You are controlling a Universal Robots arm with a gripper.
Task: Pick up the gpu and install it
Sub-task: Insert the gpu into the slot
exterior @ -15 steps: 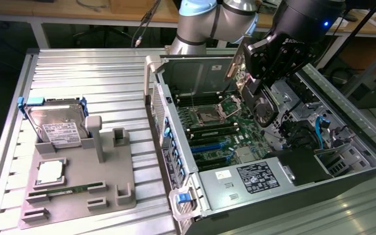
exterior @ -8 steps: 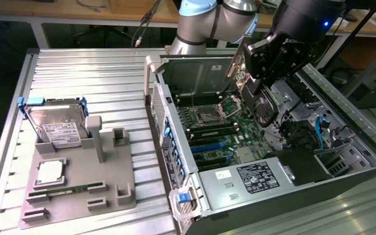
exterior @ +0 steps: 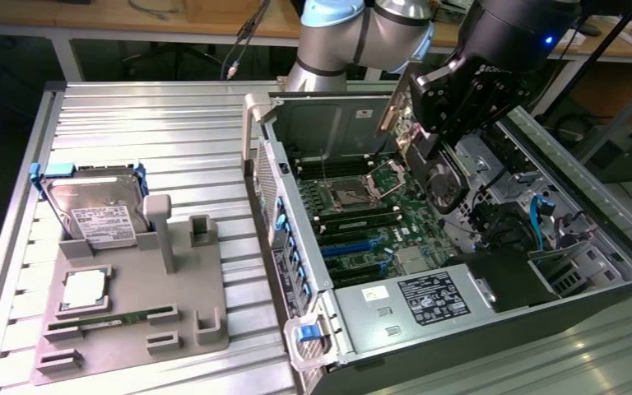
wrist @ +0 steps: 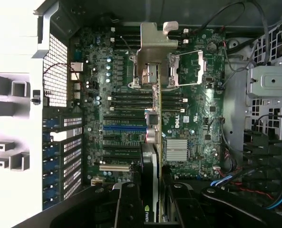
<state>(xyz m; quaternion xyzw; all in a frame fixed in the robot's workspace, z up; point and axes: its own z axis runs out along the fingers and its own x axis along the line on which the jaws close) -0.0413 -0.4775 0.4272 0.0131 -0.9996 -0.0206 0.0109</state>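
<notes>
pick done, install step in hand: your fingers clamped on gpu. card hangs edge-down above motherboard inside open case, not seated. next move, by my judgement, calls for lining card edge with blue slot, then straight descent.

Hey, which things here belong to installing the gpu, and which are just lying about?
In the job: gpu, held in the gripper over the open computer case; motherboard inside it.
Lying about: hard drive, memory stick and processor chip on the grey holder.
</notes>
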